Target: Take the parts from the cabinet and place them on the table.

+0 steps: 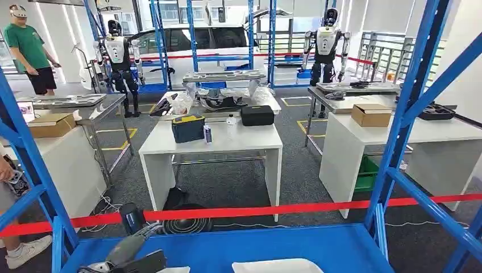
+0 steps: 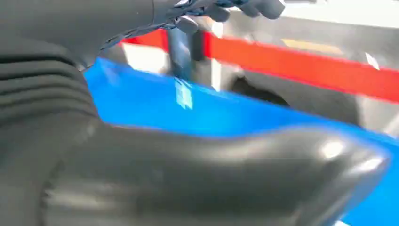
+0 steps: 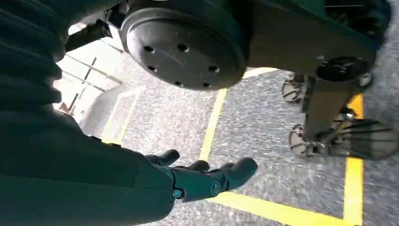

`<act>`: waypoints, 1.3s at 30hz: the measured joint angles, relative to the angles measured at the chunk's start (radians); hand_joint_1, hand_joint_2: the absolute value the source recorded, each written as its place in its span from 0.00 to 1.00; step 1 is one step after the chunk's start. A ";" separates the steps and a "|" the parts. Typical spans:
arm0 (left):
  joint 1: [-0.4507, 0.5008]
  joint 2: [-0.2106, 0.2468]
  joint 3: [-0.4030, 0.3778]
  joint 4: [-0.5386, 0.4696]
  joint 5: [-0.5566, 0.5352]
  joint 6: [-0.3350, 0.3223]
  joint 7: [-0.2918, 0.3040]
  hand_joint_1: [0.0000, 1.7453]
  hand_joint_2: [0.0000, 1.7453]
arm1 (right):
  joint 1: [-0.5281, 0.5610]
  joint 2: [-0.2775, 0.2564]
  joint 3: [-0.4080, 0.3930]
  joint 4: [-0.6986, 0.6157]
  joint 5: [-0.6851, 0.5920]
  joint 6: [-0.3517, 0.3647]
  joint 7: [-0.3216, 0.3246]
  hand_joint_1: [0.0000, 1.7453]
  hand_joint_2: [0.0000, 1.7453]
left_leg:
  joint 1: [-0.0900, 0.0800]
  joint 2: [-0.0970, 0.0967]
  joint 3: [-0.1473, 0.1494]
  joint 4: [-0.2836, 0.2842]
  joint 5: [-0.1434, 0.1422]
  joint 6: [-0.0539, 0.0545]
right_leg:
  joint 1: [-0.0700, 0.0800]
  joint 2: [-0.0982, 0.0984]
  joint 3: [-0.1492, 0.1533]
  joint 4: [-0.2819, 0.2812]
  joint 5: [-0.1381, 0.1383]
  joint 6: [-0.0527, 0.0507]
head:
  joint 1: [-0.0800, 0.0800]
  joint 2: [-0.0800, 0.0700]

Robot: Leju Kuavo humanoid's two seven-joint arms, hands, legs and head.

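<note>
So the robot's looking out through a blue steel rack (image 1: 406,108) with a blue shelf (image 1: 273,244) right below the camera, and two pale parts sit at the near edge of that shelf: one bigger white part (image 1: 277,265) toward the middle and a smaller bit of another white part (image 1: 173,269) just left of it. The left hand (image 1: 122,253) is low over the left end of the shelf, near that smaller part; from its wrist view the thumb (image 2: 211,174) sits apart from the dark fingers (image 2: 226,9) with nothing between them, so it looks spread and empty, though it's blurry. The right hand (image 3: 207,176) hangs down beside the body over grey floor with yellow tape lines (image 3: 214,117), fingers loosely extended, holding nothing. Past a red barrier tape (image 1: 239,212) there's a white table (image 1: 213,142) with a dark toolbox (image 1: 188,127) and a black case (image 1: 257,115) on it.
</note>
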 joint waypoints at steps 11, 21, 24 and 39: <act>0.065 0.004 0.114 -0.064 0.298 -0.280 -0.171 0.00 1.00 | 0.000 -0.002 -0.003 0.000 0.001 0.000 0.000 0.00 1.00 | -0.001 0.002 0.022 -0.027 -0.005 -0.009 | 0.001 0.003 0.009 0.000 -0.014 -0.018 | 0.000 0.000; 0.131 0.032 0.137 -0.192 0.386 -0.343 -0.197 0.00 1.00 | 0.002 -0.003 -0.019 0.000 0.001 0.000 0.000 0.00 1.00 | 0.000 0.002 0.022 -0.027 -0.008 -0.025 | 0.001 0.002 0.018 -0.002 -0.014 -0.017 | 0.000 0.000; 0.145 0.042 0.133 -0.212 0.375 -0.342 -0.196 0.00 1.00 | 0.002 -0.005 -0.021 0.000 0.001 0.000 0.000 0.00 1.00 | -0.001 0.002 0.028 -0.026 -0.008 -0.025 | 0.000 0.002 0.018 -0.003 -0.014 -0.016 | 0.000 0.000; 0.163 0.069 0.076 -0.235 0.222 -0.224 -0.182 0.00 1.00 | 0.002 -0.005 -0.030 0.000 0.001 0.000 -0.001 0.00 1.00 | -0.001 0.002 0.028 -0.025 -0.009 -0.025 | 0.000 0.003 0.019 -0.005 -0.013 -0.016 | 0.000 0.000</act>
